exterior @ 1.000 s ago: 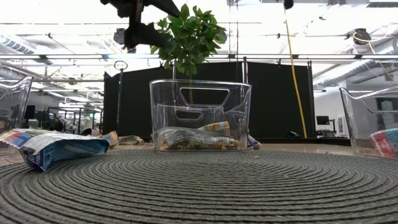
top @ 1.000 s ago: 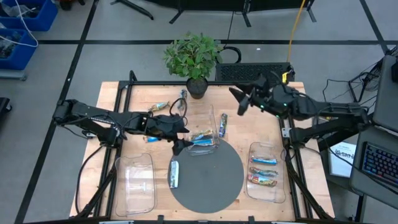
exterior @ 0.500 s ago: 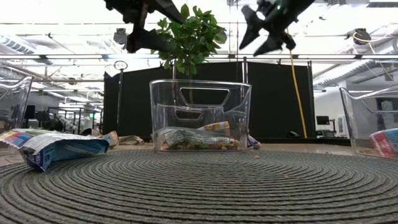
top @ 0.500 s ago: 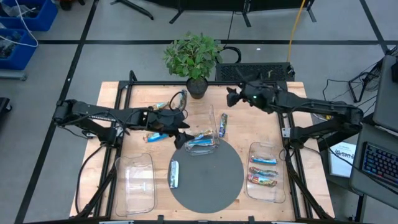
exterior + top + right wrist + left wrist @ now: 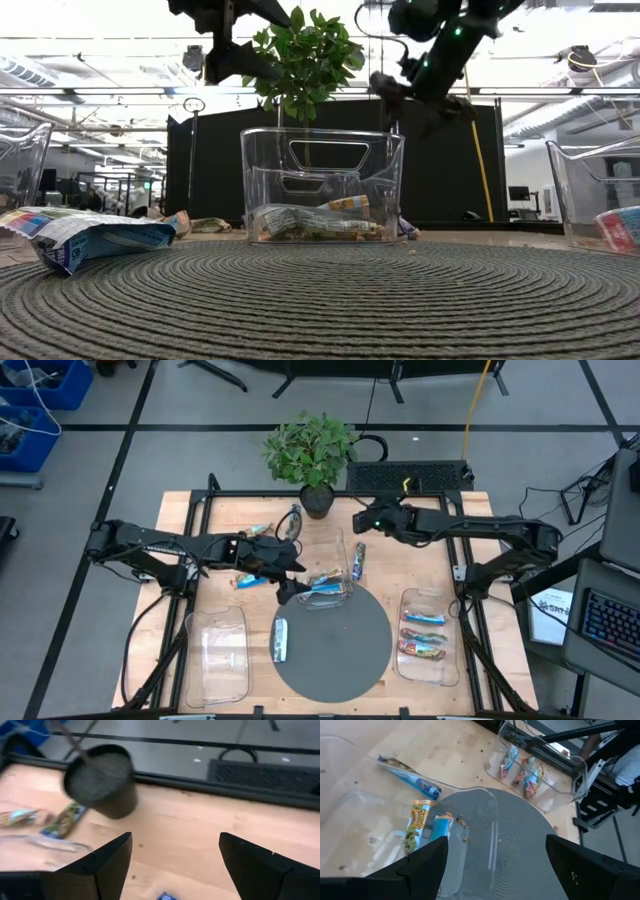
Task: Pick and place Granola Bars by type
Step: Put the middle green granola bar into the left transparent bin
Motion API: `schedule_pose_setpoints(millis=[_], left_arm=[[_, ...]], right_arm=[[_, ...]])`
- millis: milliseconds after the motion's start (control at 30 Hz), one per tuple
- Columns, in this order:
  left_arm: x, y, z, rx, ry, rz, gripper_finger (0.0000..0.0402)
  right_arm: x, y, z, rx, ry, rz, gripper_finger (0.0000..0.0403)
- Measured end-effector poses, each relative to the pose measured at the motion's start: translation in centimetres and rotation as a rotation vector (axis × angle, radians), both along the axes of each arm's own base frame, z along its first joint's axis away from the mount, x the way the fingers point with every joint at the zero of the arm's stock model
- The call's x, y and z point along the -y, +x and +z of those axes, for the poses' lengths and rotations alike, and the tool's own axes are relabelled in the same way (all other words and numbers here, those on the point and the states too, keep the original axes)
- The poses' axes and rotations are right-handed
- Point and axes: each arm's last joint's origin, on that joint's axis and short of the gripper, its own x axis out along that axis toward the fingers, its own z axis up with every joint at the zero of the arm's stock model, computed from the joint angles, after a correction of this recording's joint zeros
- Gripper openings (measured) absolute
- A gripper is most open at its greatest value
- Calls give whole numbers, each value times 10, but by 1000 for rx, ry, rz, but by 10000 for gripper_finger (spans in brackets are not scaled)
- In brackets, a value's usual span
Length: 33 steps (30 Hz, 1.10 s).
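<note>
Over the clear tray point(image 5: 335, 565) your left hand point(image 5: 290, 582) is hovering open and empty. Shiny blue, green and gold Granola Bars point(image 5: 325, 582) are lying inside it. Your right hand point(image 5: 362, 522) is gaping empty above the tabletop point(image 5: 400, 565), near a blue bar point(image 5: 359, 560).

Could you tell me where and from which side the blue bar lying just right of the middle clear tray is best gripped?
Probably from straight above, across its narrow width near the middle. The blue bar lies flat on the wooden table, its long axis running front to back, beside the clear tray. The right gripper hovers open just behind it, well placed to descend.
</note>
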Motion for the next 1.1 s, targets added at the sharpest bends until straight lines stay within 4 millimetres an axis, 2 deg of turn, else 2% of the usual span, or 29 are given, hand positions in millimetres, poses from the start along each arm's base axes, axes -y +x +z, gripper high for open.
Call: schedule_pose_setpoints(millis=[267,500,733,1100], left_arm=[[0,0,0,0,-1,-11,340],[0,0,0,2,16,-23,340],[1,0,0,0,-3,-51,340],[3,0,0,0,-34,-92,340]], right_arm=[[-8,2,-20,-10,109,-126,293],[-21,6,-31,-18,159,-161,293],[-21,12,-49,-11,271,-211,293],[-19,31,-88,5,458,-257,293]])
